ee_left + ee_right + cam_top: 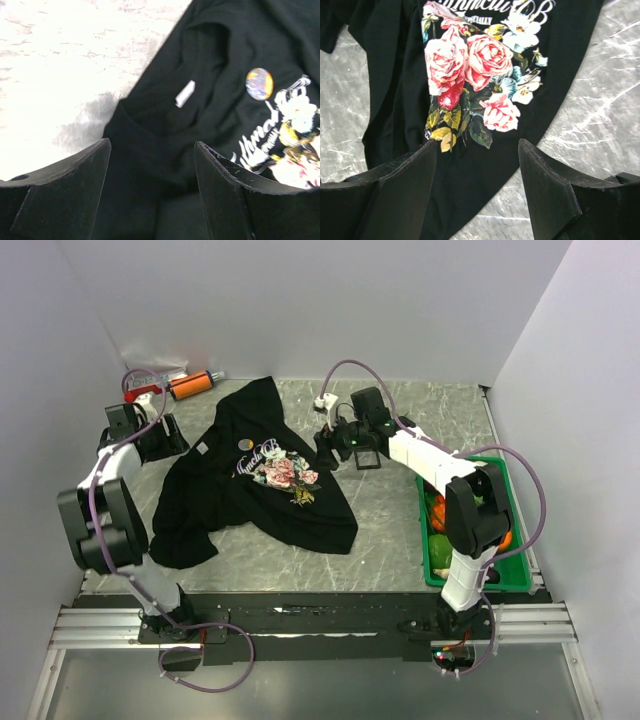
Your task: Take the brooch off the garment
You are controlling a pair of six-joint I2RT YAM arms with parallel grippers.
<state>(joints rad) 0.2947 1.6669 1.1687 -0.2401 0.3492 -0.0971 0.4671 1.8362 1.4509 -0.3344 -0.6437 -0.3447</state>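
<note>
The garment (pixel 250 490), a black T-shirt with a pink rose print, lies crumpled in the middle of the table. The brooch (pixel 245 444), a small round yellowish piece, sits on its chest just above the print. It also shows in the left wrist view, where the brooch (pixel 259 83) is up to the right of a white neck label (pixel 185 94). My left gripper (pixel 172 445) (pixel 152 170) is open over the shirt's collar, nothing between its fingers. My right gripper (pixel 326 448) (pixel 477 170) is open over the garment (pixel 470 200) at its hem below the roses, holding nothing.
A green bin (pixel 518 540) with orange and green items stands at the right, beside the right arm. A small black open frame hangs from the right gripper. Orange and red items (pixel 190 385) lie at the back left, near the wall.
</note>
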